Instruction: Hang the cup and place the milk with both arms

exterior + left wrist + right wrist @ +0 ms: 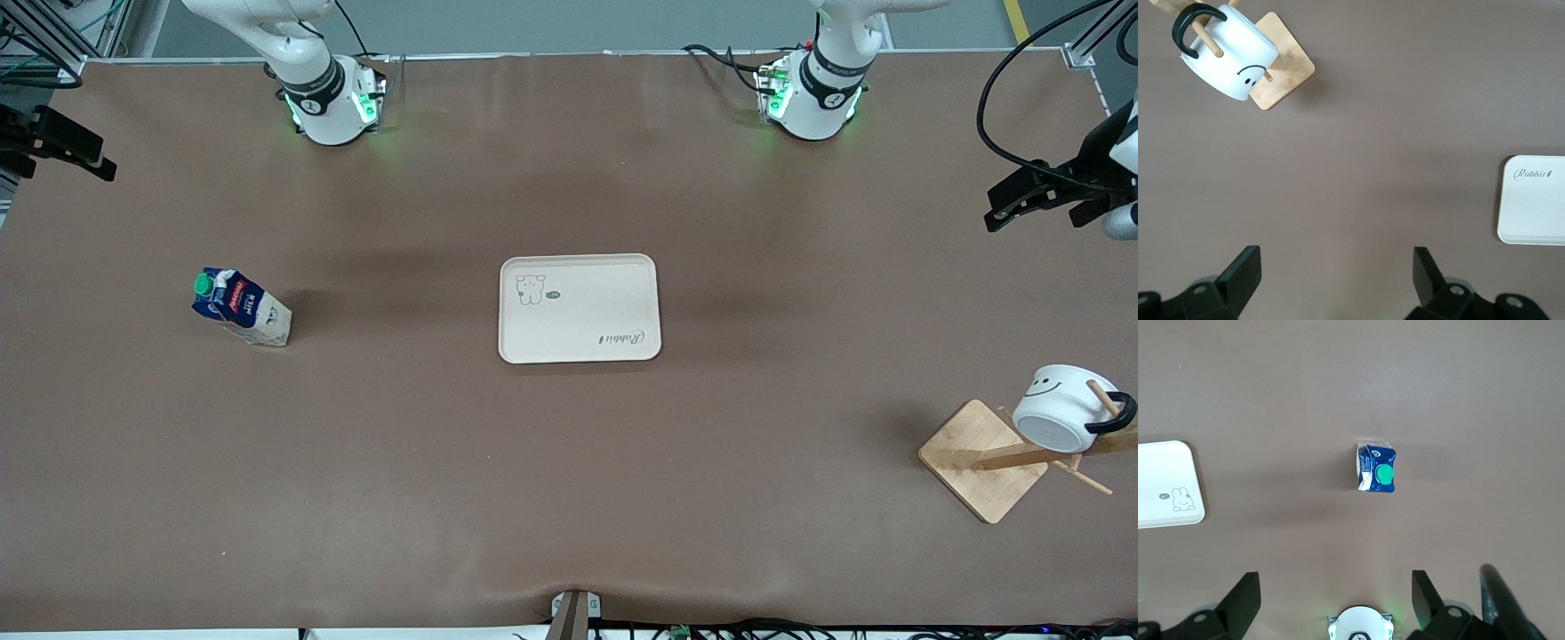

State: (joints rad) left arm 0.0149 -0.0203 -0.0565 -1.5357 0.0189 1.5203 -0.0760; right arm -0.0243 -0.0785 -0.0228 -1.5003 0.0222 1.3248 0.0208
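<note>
Black left gripper and right gripper both hanging wide open, empty, over bare brown tabletop near its end edges.

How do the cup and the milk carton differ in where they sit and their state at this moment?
The cup hangs tilted on a wooden rack peg at the left arm's end; the milk carton stands on the bare table at the right arm's end. The cup is white, the carton dark blue. Neither is held.
</note>
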